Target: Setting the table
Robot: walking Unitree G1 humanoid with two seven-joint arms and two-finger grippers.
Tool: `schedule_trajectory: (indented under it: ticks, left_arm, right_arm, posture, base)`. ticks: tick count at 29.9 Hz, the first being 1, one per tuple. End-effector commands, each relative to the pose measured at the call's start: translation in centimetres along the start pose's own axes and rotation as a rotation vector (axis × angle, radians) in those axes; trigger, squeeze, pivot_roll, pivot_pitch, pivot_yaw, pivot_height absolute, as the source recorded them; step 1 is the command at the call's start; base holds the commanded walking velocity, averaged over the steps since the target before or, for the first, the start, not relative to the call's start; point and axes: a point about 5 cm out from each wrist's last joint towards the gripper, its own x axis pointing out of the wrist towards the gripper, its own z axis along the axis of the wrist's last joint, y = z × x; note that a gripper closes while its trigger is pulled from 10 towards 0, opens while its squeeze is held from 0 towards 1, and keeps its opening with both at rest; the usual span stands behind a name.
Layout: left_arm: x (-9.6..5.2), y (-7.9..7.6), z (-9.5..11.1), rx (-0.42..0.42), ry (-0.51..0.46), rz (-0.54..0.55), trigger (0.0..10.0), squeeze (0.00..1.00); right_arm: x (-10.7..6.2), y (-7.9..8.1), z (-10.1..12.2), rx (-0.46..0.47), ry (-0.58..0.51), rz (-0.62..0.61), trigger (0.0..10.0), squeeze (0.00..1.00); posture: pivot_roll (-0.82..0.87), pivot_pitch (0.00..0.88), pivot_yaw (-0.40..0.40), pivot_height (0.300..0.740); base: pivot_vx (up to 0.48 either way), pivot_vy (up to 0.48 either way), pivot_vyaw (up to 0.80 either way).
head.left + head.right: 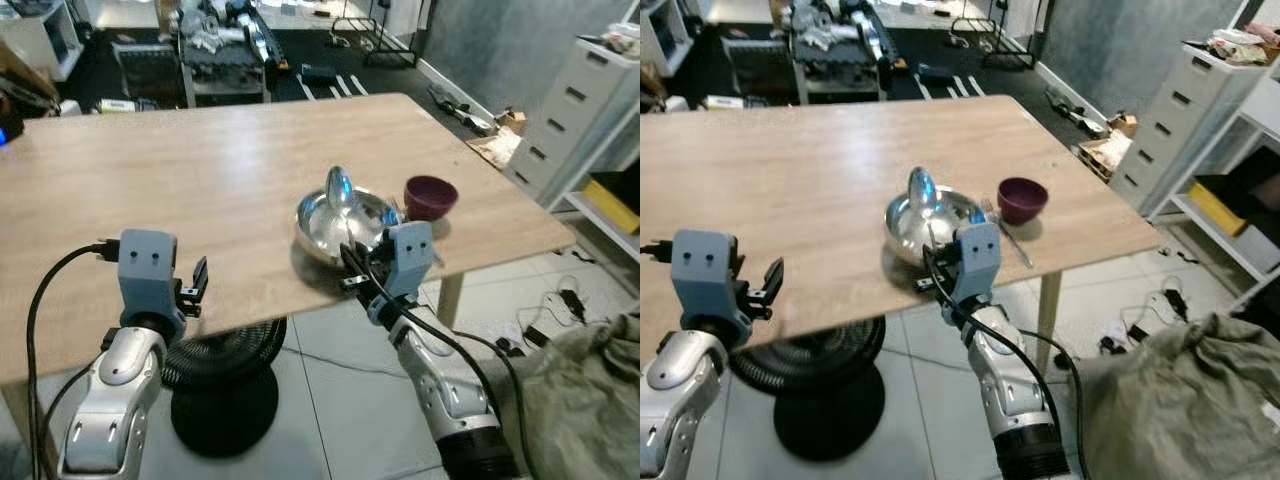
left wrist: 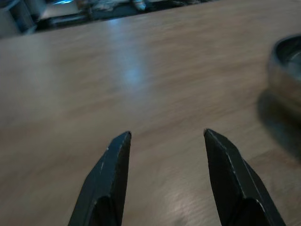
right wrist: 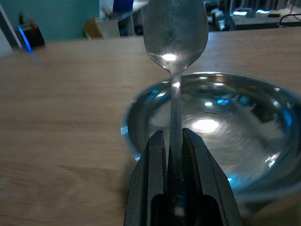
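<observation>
While right end effector (image 3: pixel 174 155) clamps spoon (image 3: pixel 175 28) over bowl (image 1: pixel 345 222) | left end effector (image 2: pixel 164 139) spread above table (image 1: pixel 150 170)

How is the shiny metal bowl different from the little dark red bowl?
The shiny silver metal bowl is wide and shallow; the small dark red bowl is narrower and looks deeper. The metal one mirrors the lights, the red one looks dull. A silver spoon, clamped in the right gripper, is held above the metal bowl; nothing is over the red one. Both sit upright on the wooden table, side by side.
</observation>
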Motion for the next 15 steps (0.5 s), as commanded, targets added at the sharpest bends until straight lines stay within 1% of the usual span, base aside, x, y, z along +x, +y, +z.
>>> schedule_trajectory:
  ticks: [1,2,3,4,5,6,8,10,12,13,14,15]
  left_arm:
    - [-0.6,-0.3,0.5,0.041,-0.029,-0.064,10.0,0.0]
    - [-0.6,-0.3,0.5,0.041,-0.029,-0.064,10.0,0.0]
    - [-1.0,-0.2,1.4,0.044,-0.048,-0.123,10.0,0.0]
    - [-1.5,-0.1,2.4,0.057,-0.066,-0.209,10.0,0.0]
    - [-1.9,-0.1,3.2,0.069,-0.076,-0.27,10.0,0.0]
    - [-2.2,-0.1,3.6,0.09,-0.081,-0.315,10.0,0.0]
    - [-2.6,0.2,4.2,0.128,-0.089,-0.367,10.0,0.0]
    - [-2.6,0.5,4.8,0.171,-0.097,-0.398,10.0,0.0]
    - [-2.2,0.8,5.1,0.171,-0.099,-0.39,10.0,0.0]
    - [-1.7,1.0,5.4,0.187,-0.11,-0.362,10.0,0.0]
    - [-1.7,1.0,5.4,0.187,-0.11,-0.362,10.0,0.0]
    - [-1.2,1.0,5.9,0.17,-0.124,-0.356,10.0,0.0]
  right_arm:
    - [-0.2,0.9,-0.1,-0.017,0.012,0.06,10.0,0.0]
    - [-0.2,0.9,-0.1,-0.017,0.012,0.06,10.0,0.0]
    - [-0.6,1.5,-0.3,-0.026,0.032,0.111,10.0,0.0]
    - [-1.2,2.3,-0.3,-0.018,0.044,0.176,10.0,0.0]
    - [-1.6,2.8,-0.3,-0.011,0.052,0.221,10.0,0.0]
    - [-2.0,3.2,-0.2,-0.006,0.053,0.259,10.0,0.0]
    - [-2.8,3.8,0.2,0.011,0.049,0.322,10.0,0.0]
    - [-3.3,4.2,0.4,0.013,0.051,0.359,10.0,0.0]
    - [-3.2,4.5,0.4,0.0,0.06,0.356,10.0,0.0]
    - [-2.9,4.6,0.0,-0.032,0.095,0.32,10.0,0.0]
    - [-2.9,4.6,0.0,-0.032,0.095,0.32,10.0,0.0]
    - [-2.5,5.2,-0.6,-0.034,0.13,0.3,10.0,0.0]
  posture:
    - [0.09,0.049,-0.001,0.74]
    - [0.09,0.049,-0.001,0.74]
    - [0.09,0.052,-0.002,0.74]
    - [0.1,0.058,-0.004,0.74]
    - [0.1,0.058,-0.004,0.74]
    - [0.1,0.059,-0.004,0.74]
    - [0.1,0.061,-0.003,0.74]
    - [0.09,0.062,-0.002,0.74]
    - [0.09,0.06,-0.002,0.74]
    - [0.09,0.059,-0.004,0.74]
    - [0.09,0.059,-0.004,0.74]
    - [0.09,0.056,-0.004,0.74]
  base:
    - [0.0,0.0,0.0]
    - [0.0,0.0,0.0]
    - [0.0,0.0,0.0]
    - [0.0,0.0,0.0]
    - [0.0,0.0,0.0]
    - [0.0,0.0,0.0]
    - [0.0,0.0,0.0]
    - [0.0,0.0,0.0]
    - [0.0,0.0,0.0]
    - [0.0,0.0,0.0]
    - [0.0,0.0,0.0]
    - [0.0,0.0,0.0]
